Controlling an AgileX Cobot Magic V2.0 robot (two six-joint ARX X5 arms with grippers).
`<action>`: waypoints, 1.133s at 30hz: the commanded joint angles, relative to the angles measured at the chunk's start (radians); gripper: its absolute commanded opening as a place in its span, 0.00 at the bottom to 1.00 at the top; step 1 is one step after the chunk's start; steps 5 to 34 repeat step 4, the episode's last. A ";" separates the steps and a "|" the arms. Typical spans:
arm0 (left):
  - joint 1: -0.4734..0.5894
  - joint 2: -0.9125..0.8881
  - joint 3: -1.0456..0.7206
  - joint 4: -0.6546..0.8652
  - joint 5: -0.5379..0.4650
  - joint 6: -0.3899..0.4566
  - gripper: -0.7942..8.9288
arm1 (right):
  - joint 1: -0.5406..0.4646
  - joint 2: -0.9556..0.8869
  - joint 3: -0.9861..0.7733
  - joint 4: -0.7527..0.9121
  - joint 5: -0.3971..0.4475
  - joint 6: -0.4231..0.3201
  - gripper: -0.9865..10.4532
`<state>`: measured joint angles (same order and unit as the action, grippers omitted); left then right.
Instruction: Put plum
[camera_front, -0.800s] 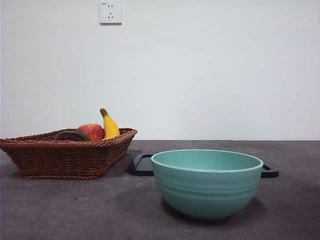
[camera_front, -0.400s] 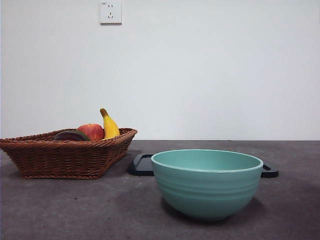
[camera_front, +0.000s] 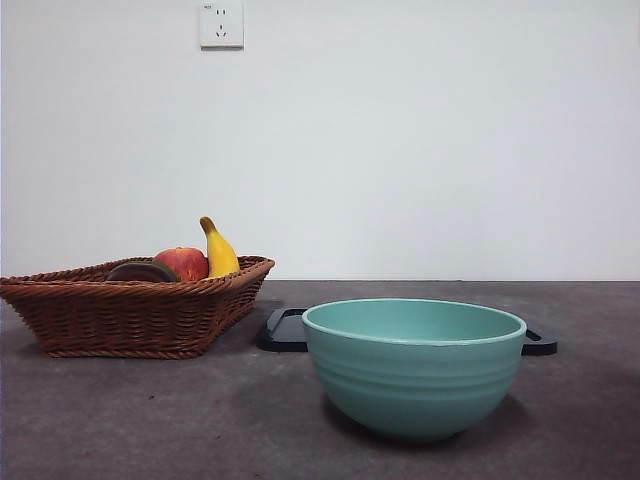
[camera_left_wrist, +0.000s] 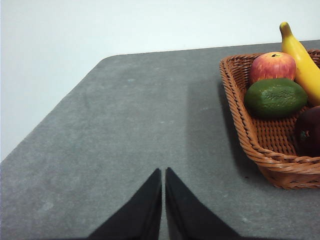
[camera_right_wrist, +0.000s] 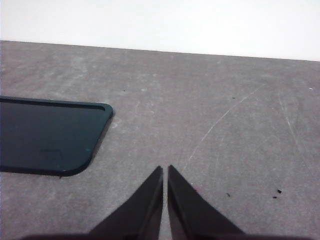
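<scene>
Wicker basket (camera_front: 130, 310) contains the plum (camera_left_wrist: 309, 131) at its near edge, beside a green fruit (camera_left_wrist: 275, 97), a red apple (camera_front: 183, 263) and a banana (camera_front: 218, 250); teal bowl (camera_front: 414, 365) holds nothing visible; left gripper (camera_left_wrist: 163, 172) and right gripper (camera_right_wrist: 165, 169) both closed, grasping nothing.

Even, bright light; soft shadows under the bowl (camera_front: 414, 366); sharp focus.
</scene>
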<state>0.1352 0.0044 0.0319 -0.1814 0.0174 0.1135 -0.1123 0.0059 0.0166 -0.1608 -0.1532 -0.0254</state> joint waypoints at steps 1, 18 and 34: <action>0.003 -0.001 -0.021 -0.006 -0.003 -0.002 0.09 | 0.000 -0.003 -0.005 0.003 0.000 0.011 0.09; 0.003 -0.001 -0.021 -0.006 -0.003 -0.002 0.09 | 0.000 -0.003 -0.005 0.003 0.000 0.011 0.09; 0.003 -0.001 -0.021 -0.006 -0.003 -0.002 0.09 | 0.000 -0.003 -0.005 0.003 0.000 0.011 0.09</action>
